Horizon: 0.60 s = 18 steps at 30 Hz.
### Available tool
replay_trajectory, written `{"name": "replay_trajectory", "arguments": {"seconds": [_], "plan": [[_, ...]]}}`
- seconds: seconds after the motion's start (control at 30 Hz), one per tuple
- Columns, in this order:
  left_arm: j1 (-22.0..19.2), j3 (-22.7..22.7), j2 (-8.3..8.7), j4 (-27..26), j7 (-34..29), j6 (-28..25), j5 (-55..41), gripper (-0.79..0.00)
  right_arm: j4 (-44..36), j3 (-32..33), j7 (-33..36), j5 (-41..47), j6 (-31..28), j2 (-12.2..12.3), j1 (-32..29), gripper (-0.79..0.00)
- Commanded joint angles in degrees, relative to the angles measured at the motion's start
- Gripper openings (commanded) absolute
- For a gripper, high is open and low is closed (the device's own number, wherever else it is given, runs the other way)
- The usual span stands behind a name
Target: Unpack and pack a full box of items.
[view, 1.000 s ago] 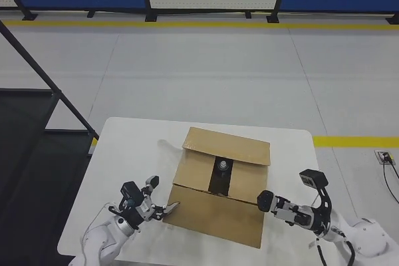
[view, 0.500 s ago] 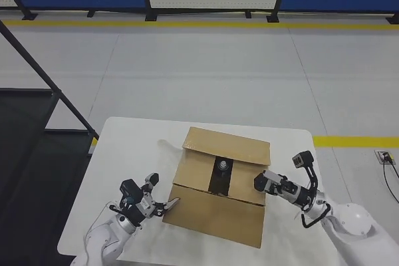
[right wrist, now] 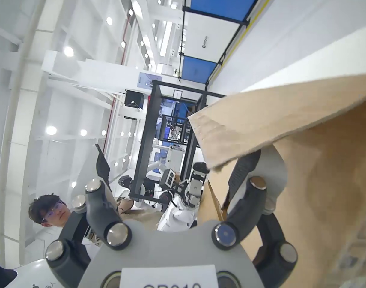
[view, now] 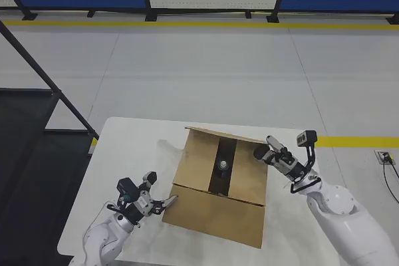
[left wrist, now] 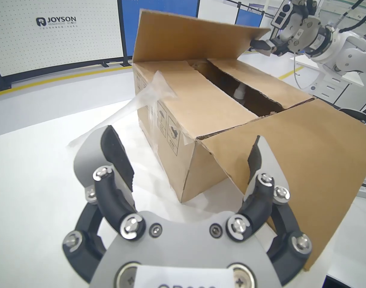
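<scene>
Brown cardboard box (view: 216, 193) is parked mid-table (view: 126, 153), far flap (left wrist: 194, 35) tipped up; a bottle (view: 221, 164) is seen inside. Left gripper (left wrist: 183, 135) is spread by its near corner, right gripper (right wrist: 177, 151) spread at the flap's edge.

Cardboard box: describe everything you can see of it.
Brown corrugated cardboard box on the white table, printed handling marks on one end. Inner flaps lie flat with a gap showing a capped bottle. Far flap stands raised, its corner on a finger of the open right gripper; near flap folds outward. Loose clear tape trails from it.
</scene>
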Motion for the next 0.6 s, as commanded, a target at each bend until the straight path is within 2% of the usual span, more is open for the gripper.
{"name": "replay_trajectory", "arguments": {"seconds": [0.0, 0.3, 0.57], "plan": [[-0.2, 0.2, 0.01, 0.2, 0.0, 0.1, -0.3, 0.000, 0.0, -0.8, -5.3, -3.9, 0.7, -0.7, 1.6, 0.000], [-0.8, 0.4, 0.21, 0.4, -0.1, -0.3, -1.2, 0.000, 3.8, -7.9, -24.3, -21.6, 12.2, -4.9, 11.1, 0.000], [-0.8, 1.0, 0.49, 0.8, -0.2, -1.1, -0.2, 0.000, 11.8, -13.1, -29.9, -27.6, 19.8, -8.8, 17.5, 0.000]]}}
